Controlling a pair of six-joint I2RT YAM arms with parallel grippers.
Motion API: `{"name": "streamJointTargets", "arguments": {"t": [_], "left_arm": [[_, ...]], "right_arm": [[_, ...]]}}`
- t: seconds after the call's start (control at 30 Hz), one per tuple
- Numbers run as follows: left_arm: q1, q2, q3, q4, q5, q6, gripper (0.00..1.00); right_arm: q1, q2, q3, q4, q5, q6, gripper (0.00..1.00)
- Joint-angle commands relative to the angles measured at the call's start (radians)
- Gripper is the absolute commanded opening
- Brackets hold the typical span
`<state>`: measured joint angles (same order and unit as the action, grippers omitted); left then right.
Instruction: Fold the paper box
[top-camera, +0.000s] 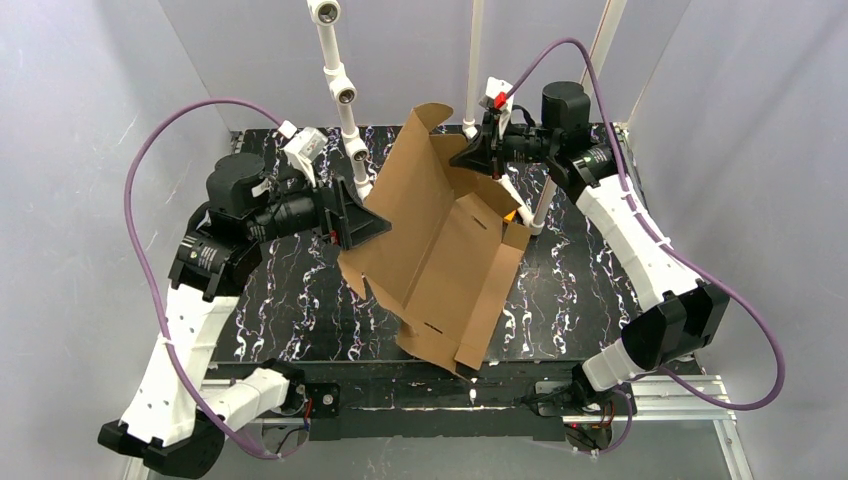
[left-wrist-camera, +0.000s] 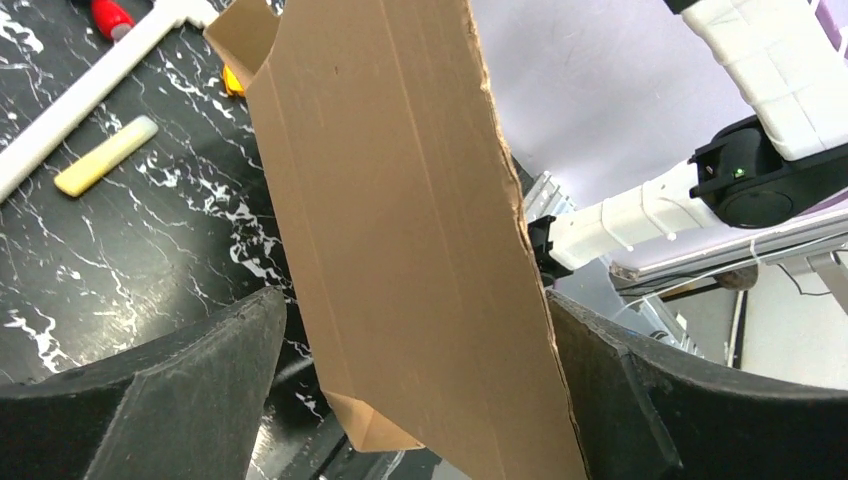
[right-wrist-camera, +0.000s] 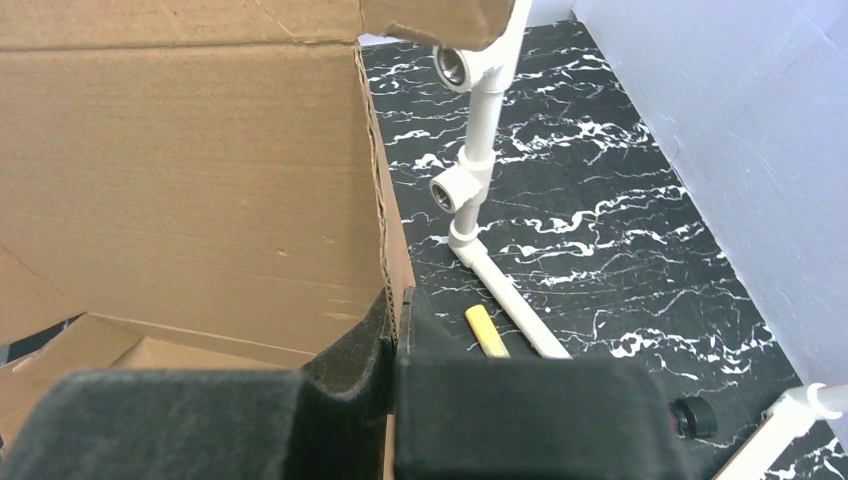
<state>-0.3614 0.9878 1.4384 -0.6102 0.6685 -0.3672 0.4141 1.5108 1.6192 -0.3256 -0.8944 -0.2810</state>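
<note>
Right gripper (right-wrist-camera: 397, 325) clamps the far flap of the paper box (top-camera: 440, 250), lying lengthwise near-to-far across the middle of the surface (top-camera: 290, 320), while left gripper (top-camera: 362, 222) gapes wide, empty, straddling its raised left wall.

A panel of the paper box (top-camera: 440, 240) stands between the spread jaws of the left gripper (top-camera: 374, 222), filling most of that gap. Just right of the pinched jaws of the right gripper (right-wrist-camera: 398, 325), a white pipe frame (right-wrist-camera: 478, 165) rises from the table (right-wrist-camera: 620, 200), with open surface beyond.
</note>
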Motion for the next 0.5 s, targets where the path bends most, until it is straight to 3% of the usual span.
{"name": "streamJointTargets", "arguments": {"t": [0.0,0.2,0.37,0.47], "left_arm": [[0.007,0.009,0.013,-0.055,-0.025,-0.056,0.91],[0.006,0.043,0.039,-0.149,-0.097,-0.022,0.67],[0.004,0.085,0.075,-0.236,-0.181,0.042,0.59],[0.004,0.098,0.118,-0.282,-0.267,0.099,0.61]], "right_arm": [[-0.001,-0.016,-0.009,0.081,0.049,0.059,0.01],[0.000,0.001,-0.011,0.100,0.081,0.082,0.01],[0.011,0.006,-0.029,0.099,0.128,0.073,0.01],[0.022,0.009,-0.044,0.091,0.171,0.052,0.01]]}}
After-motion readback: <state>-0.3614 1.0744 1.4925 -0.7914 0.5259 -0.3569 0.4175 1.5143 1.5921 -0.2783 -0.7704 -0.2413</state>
